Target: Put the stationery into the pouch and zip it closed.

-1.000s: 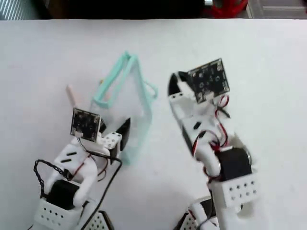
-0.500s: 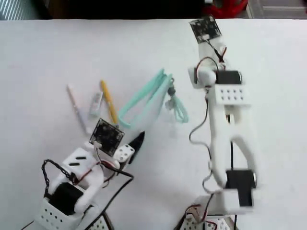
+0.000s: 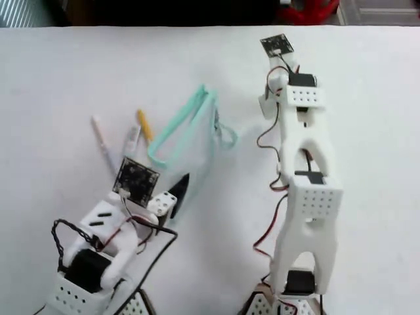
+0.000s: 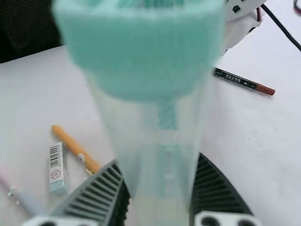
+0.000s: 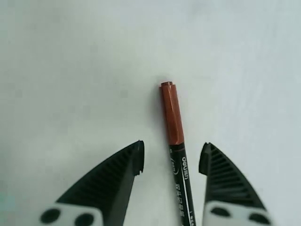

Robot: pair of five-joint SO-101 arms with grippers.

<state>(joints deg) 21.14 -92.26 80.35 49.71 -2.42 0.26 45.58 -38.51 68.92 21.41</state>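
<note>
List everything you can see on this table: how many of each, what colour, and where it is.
pouch: one, clear with mint trim, mid-table, gripped by the left gripper
yellow pen: one, yellow, on the table beside the pouch
eraser: one, white, between the yellow pen and the pale pen
pale pen: one, pinkish white, past the eraser, farthest from the pouch
black pen: one, black with a brown cap, flat on the table under the right gripper
table: one, white, under everything
left gripper: one, black fingers, shut on the pouch
right gripper: one, black fingers, open astride the black pen
</note>
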